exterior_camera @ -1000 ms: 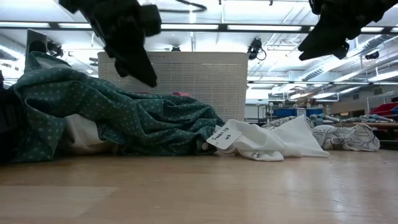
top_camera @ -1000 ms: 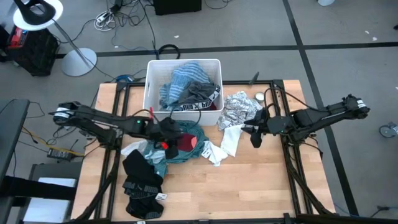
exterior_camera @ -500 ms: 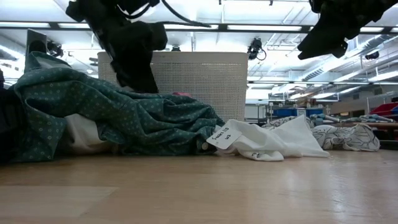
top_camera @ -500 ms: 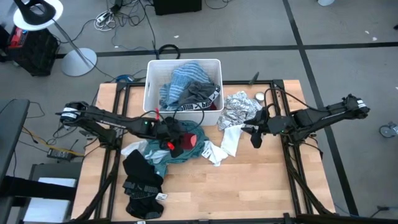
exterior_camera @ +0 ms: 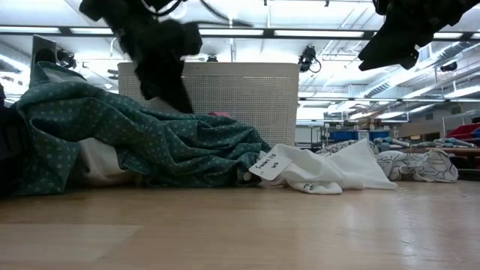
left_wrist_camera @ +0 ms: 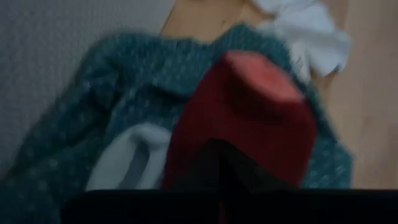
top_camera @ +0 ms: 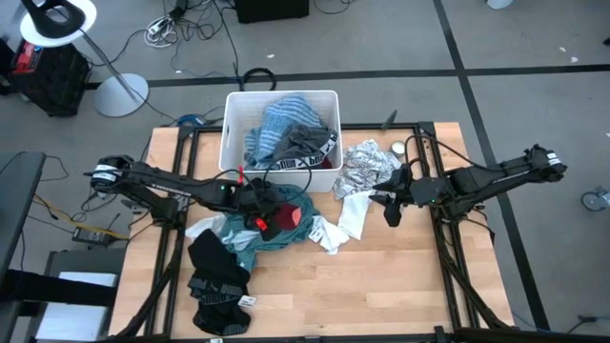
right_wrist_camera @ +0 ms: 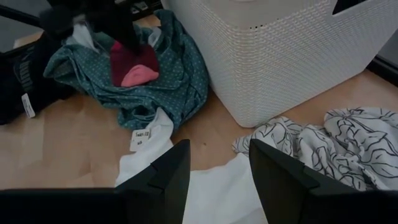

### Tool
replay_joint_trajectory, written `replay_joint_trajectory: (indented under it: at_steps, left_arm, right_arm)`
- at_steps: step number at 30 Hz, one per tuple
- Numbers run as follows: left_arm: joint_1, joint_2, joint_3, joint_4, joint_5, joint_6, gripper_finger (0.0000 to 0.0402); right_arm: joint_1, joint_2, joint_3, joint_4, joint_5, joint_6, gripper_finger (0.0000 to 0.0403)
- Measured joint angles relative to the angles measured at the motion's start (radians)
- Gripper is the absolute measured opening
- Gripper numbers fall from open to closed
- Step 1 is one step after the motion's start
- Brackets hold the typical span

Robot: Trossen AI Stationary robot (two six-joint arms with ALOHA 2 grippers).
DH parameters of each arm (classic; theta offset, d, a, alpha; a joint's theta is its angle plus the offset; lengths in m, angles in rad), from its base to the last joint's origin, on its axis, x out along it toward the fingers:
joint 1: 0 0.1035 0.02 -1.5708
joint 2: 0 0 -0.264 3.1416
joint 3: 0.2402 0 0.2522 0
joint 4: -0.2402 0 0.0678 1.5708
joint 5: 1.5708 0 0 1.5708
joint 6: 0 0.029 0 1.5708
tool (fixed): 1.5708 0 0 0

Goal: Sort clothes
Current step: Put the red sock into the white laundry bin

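Over the teal garment (top_camera: 250,250), left pincer (top_camera: 259,213) hides its grip at the red garment (left_wrist_camera: 249,118).

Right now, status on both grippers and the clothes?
Left gripper just over red garment, atop teal garment. Right gripper open, above white garment.

The left gripper (top_camera: 262,211) holds its fingertips just over the red garment (top_camera: 286,217), leaving their spread impossible to judge from overhead; the left wrist view is blurred. At table height, the teal garment (exterior_camera: 142,139) screens the red one and the tub (exterior_camera: 225,94) base, and the right gripper (exterior_camera: 405,34) is cut off by the frame's top.
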Motion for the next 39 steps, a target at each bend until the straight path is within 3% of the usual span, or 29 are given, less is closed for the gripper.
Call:
replay_joint_trajectory:
  at_steps: [6, 14, 27, 39]
  left_arm:
    - [-0.001, -0.011, 0.09, -0.079, -0.026, 0.055, 0.0001]
    - [-0.001, -0.01, 0.092, -0.028, 0.057, 0.126, 0.0016]
    - [0.002, 0.056, 0.091, -0.032, 0.031, 0.162, 0.0139]
    - [0.002, 0.159, 0.09, -0.044, -0.018, 0.177, 0.0143]
  right_arm:
    - [0.0, 0.0, 0.0, -0.001, 0.0, -0.002, 0.0165]
    - [0.0, 0.0, 0.0, -0.002, 0.0, -0.009, 0.0165]
    - [0.0, 0.0, 0.0, -0.002, 0.0, -0.009, 0.0165]
    - [0.0, 0.0, 0.0, 0.003, -0.002, -0.009, 0.0165]
